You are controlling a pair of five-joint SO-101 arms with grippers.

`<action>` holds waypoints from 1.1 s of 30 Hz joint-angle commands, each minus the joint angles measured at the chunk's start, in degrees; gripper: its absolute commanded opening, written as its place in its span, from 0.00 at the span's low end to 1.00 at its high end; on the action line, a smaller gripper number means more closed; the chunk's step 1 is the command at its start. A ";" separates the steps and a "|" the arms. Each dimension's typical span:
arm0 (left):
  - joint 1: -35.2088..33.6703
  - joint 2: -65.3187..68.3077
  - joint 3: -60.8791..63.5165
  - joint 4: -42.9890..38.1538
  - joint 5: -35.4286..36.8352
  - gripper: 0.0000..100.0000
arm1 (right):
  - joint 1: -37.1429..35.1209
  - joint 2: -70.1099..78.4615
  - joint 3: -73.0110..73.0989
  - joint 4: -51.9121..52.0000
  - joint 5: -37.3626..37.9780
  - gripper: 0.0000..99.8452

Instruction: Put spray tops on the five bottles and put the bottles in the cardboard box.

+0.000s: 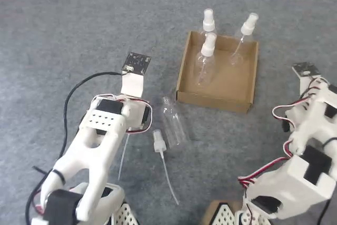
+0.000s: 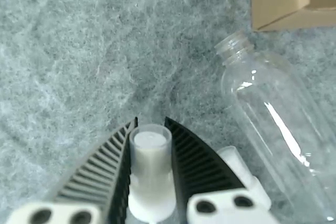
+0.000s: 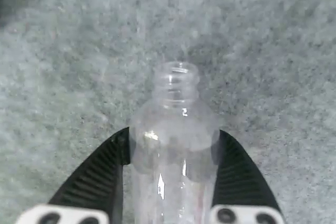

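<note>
You're mid-capping: your left gripper (image 2: pixel 150 124) clamps a spray top (image 2: pixel 149 171), your right gripper (image 3: pixel 173 134) clamps an uncapped bottle (image 3: pixel 176 93); next, seat that top on the neck beyond the right jaws.

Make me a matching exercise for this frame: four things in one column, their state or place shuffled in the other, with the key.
1. left gripper
2. right gripper
3. cardboard box
4. loose spray top

A. shut on a topless bottle
B. lies on the carpet
C. shut on a spray top
D. has capped bottles inside

Pairs: 1-C, 2-A, 3-D, 4-B.
</note>
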 commanded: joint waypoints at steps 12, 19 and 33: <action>-3.16 10.29 -5.67 -2.20 0.26 0.13 | -0.48 -1.01 -2.81 -0.22 -5.45 0.21; -3.08 12.84 -7.16 -2.37 0.26 0.13 | -0.40 -1.36 -2.02 -0.13 -5.10 0.26; -2.99 13.36 -6.81 -4.40 0.26 0.13 | -0.40 -1.10 -1.93 -0.13 -5.01 0.27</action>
